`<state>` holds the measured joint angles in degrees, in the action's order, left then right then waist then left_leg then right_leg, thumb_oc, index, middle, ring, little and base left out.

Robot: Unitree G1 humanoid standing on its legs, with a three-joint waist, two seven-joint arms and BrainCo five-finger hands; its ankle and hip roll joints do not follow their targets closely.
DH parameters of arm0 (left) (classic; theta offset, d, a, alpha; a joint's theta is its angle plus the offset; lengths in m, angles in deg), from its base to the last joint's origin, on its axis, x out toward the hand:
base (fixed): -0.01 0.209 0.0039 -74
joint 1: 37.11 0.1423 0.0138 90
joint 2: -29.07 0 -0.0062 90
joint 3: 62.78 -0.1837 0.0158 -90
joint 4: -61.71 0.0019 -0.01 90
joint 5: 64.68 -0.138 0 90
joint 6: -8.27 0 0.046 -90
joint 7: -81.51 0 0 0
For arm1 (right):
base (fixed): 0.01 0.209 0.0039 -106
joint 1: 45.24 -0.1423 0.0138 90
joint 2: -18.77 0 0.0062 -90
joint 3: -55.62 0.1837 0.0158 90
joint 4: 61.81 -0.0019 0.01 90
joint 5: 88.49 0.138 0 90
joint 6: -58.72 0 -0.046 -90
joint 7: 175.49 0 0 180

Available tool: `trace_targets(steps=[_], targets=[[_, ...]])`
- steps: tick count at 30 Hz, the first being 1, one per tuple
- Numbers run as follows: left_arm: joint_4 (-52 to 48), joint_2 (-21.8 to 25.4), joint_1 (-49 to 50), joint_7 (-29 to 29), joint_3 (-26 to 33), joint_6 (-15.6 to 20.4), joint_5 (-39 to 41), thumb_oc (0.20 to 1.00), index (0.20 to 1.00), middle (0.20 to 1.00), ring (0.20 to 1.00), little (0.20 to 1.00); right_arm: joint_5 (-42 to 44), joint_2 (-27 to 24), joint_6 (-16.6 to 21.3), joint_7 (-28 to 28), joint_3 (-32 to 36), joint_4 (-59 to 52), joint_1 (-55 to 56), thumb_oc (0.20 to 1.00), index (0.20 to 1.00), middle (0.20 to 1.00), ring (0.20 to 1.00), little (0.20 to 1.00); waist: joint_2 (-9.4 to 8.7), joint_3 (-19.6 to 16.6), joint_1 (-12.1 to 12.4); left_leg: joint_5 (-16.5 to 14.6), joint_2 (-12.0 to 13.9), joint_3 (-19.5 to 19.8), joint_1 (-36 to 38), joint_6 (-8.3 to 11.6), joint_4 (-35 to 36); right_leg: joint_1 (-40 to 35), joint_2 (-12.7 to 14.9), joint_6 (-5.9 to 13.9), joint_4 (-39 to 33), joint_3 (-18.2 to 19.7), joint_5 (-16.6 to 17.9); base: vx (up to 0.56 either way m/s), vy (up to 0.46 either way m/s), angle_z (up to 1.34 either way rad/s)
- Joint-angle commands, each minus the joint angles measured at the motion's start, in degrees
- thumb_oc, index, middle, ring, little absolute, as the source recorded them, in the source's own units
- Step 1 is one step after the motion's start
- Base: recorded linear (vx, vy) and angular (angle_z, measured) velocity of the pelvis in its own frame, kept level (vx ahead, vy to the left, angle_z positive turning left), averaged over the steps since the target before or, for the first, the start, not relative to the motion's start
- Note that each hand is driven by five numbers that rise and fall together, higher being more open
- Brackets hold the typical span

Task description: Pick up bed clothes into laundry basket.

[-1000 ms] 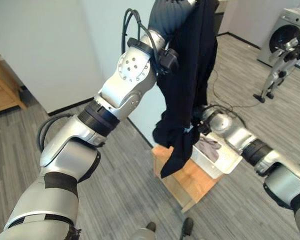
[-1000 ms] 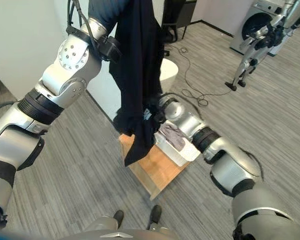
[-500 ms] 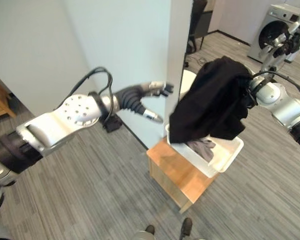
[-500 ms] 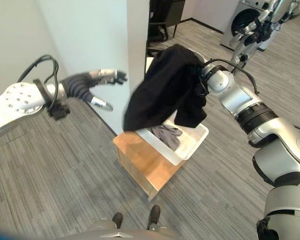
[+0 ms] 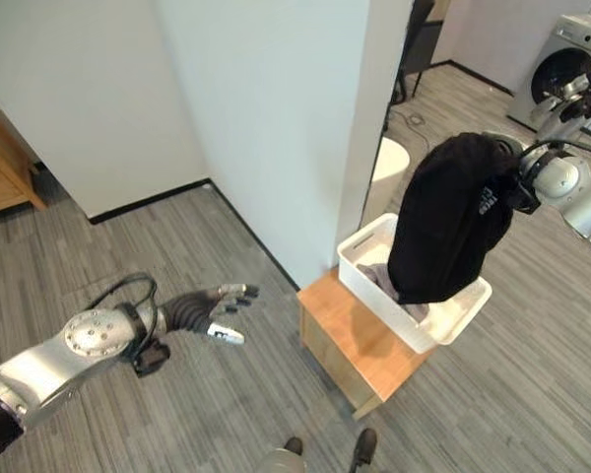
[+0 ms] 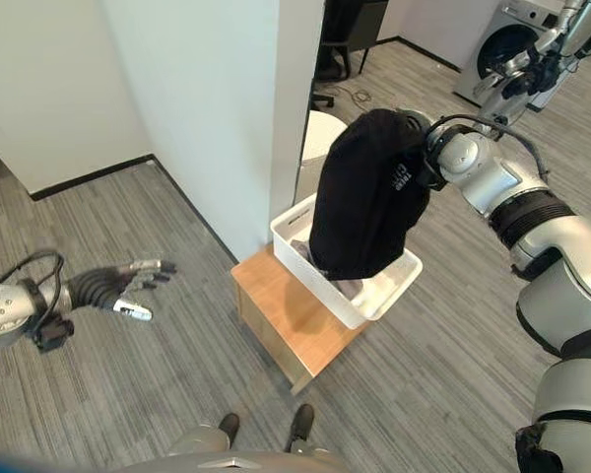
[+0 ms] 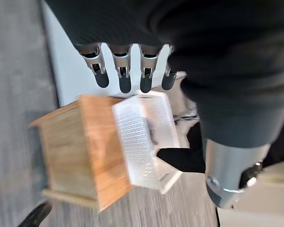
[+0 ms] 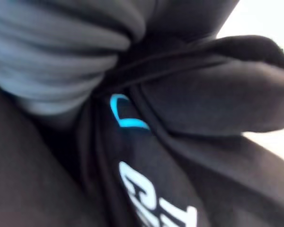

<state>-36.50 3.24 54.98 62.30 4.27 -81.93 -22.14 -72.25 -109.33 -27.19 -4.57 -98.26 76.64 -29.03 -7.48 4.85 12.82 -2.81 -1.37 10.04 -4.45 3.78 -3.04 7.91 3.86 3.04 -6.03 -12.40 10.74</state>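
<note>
Black garment (image 5: 448, 222): we are dangling it into the white basket (image 5: 366, 258) at 3 o'clock.
Right hand: fingers buried in cloth, cannot tell.
Left hand (image 5: 209, 308): we are spreading fingers, empty, at 8 o'clock.

We see the left robot hand (image 5: 209, 313) held low at the left, arm reaching forward, fingers (image 7: 124, 71) straight and spread, thumb apart. The right arm extends from the right, raised; its robot hand is hidden under dark cloth (image 5: 448, 222).
</note>
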Motion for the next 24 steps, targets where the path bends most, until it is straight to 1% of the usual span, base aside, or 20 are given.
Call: trace_targets(steps=[1, 2, 4, 7, 9, 11, 16, 17, 20, 21, 22, 24], targets=[[-0.36, -1.30, 4.03, -0.80, 4.78, 1.92, 0.94, 1.000, 1.000, 1.000, 1.000, 1.000, -0.42, -4.61, 0.75, -0.07, -4.84, 5.58, -14.11, 0.200, 0.200, 0.200, 0.200, 0.200, 0.78, 1.45, 1.91, 4.77, 0.90, -1.97, 1.21, -0.74, 8.04, -6.84, 1.19, 5.35, 1.03, -3.53, -7.27, -0.01, -0.013, 0.04], [-0.08, -2.18, 5.25, -0.89, 5.24, 1.95, 0.90, 1.000, 1.000, 1.000, 1.000, 1.000, -0.33, -4.43, 0.81, 0.10, -5.11, 6.90, -14.67, 0.200, 0.200, 0.200, 0.200, 0.200, 0.83, 1.58, 1.86, 4.85, 0.86, -1.91, 1.03, -0.74, 8.04, -6.67, 1.22, 5.35, 1.03, -3.58, -7.21, -0.03, -0.019, 0.06], [0.60, -4.60, 8.25, -0.26, 6.02, 2.16, 1.29, 1.000, 1.000, 1.000, 1.000, 1.000, -0.51, -4.30, 0.55, 0.71, -4.82, 10.27, -15.05, 0.200, 0.200, 0.200, 0.200, 0.200, 0.95, 2.77, 2.82, 5.32, 0.83, -1.65, 0.06, -0.77, 8.04, -5.69, 1.23, 5.25, 1.03, -3.70, -6.99, -0.05, -0.027, 0.04], [1.31, -5.78, 10.99, 0.07, 7.70, 2.20, 1.31, 1.000, 1.000, 1.000, 1.000, 1.000, -0.69, -4.44, 0.15, 0.93, -4.66, 12.31, -15.34, 0.200, 0.200, 0.200, 0.200, 0.200, 1.09, 3.56, 3.23, 5.70, 0.83, -1.49, -0.77, -0.80, 8.04, -4.96, 1.26, 5.18, 1.03, -3.89, -6.76, -0.03, -0.017, 0.00], [1.75, -7.84, 14.53, 1.06, 10.12, 2.19, 1.89, 1.000, 1.000, 1.000, 1.000, 1.000, -2.58, -4.67, -0.58, 1.78, -4.45, 16.46, -15.78, 0.200, 0.200, 0.200, 0.200, 0.200, 1.49, 4.97, 4.07, 6.14, 0.74, -1.30, -1.78, -0.91, 8.04, -4.13, 1.22, 5.10, 1.03, -4.11, -6.48, -0.04, -0.022, 0.02], [1.86, -8.69, 16.02, 1.40, 11.22, 2.21, 1.97, 1.000, 1.000, 1.000, 1.000, 1.000, -2.67, -4.72, -0.74, 2.42, -3.70, 17.69, -15.72, 0.200, 0.200, 0.200, 0.200, 0.200, 1.59, 5.49, 4.14, 6.30, 0.69, -1.16, -2.20, -0.95, 8.04, -3.75, 1.23, 5.09, 1.03, -4.16, -6.40, -0.02, -0.008, 0.01], [2.22, -11.45, 18.04, 2.59, 13.51, 2.21, 2.20, 1.000, 1.000, 1.000, 1.000, 1.000, -3.85, -5.35, -1.62, 3.61, -1.66, 20.50, -15.76, 0.200, 0.200, 0.200, 0.200, 0.200, 2.46, 7.60, 4.85, 7.09, 0.53, -0.79, -4.29, -1.20, 8.04, -1.87, 1.44, 4.96, 1.03, -4.36, -6.09, -0.06, -0.010, 0.07], [1.58, -12.27, 18.09, 3.36, 14.21, 2.28, 2.19, 1.000, 1.000, 1.000, 1.000, 1.000, -3.94, -5.61, -1.92, 3.98, -0.73, 20.92, -15.72, 0.200, 0.200, 0.200, 0.200, 0.200, 2.88, 8.96, 5.00, 7.47, 0.51, -0.89, -5.37, -1.30, 8.04, -0.92, 1.51, 4.78, 1.03, -4.56, -5.87, -0.09, -0.010, 0.07], [1.02, -12.90, 18.54, 3.81, 15.05, 2.51, 2.15, 1.000, 1.000, 1.000, 1.000, 1.000, -4.41, -5.63, -2.19, 4.26, -0.27, 21.20, -15.31, 0.200, 0.200, 0.200, 0.200, 0.200, 3.17, 10.26, 5.09, 7.89, 0.61, -0.81, -6.34, -1.39, 8.04, 0.09, 1.56, 4.66, 1.03, -4.64, -5.57, -0.06, -0.012, 0.00], [0.50, -13.56, 18.69, 4.32, 15.59, 2.77, 2.10, 1.000, 1.000, 1.000, 1.000, 1.000, -4.68, -5.55, -2.42, 4.53, 0.54, 21.55, -14.62, 0.200, 0.200, 0.200, 0.200, 0.200, 3.74, 11.96, 5.14, 8.10, 0.80, -1.00, -7.25, -1.28, 8.04, 1.02, 1.55, 4.47, 1.03, -4.84, -5.47, -0.08, -0.008, 0.02], [0.49, -13.55, 18.67, 4.32, 15.61, 2.76, 2.11, 1.000, 1.000, 1.000, 1.000, 1.000, -4.68, -5.57, -2.42, 4.53, 0.56, 21.54, -14.64, 0.200, 0.200, 0.200, 0.200, 0.200, 3.67, 11.90, 5.06, 8.35, 0.69, -0.96, -7.48, -1.32, 8.04, 1.21, 1.65, 4.50, 1.03, -4.89, -5.31, -0.10, -0.007, 0.02], [-0.27, -14.49, 17.94, 5.17, 15.71, 3.14, 1.75, 1.000, 1.000, 1.000, 1.000, 1.000, -4.27, -5.08, -2.52, 4.92, 2.15, 21.32, -13.95, 0.200, 0.200, 0.200, 0.200, 0.200, 4.09, 13.81, 5.05, 9.14, 0.72, -1.30, -9.44, -1.14, 7.94, 2.89, 1.67, 4.35, 1.03, -4.97, -4.86, -0.06, -0.002, 0.01]])
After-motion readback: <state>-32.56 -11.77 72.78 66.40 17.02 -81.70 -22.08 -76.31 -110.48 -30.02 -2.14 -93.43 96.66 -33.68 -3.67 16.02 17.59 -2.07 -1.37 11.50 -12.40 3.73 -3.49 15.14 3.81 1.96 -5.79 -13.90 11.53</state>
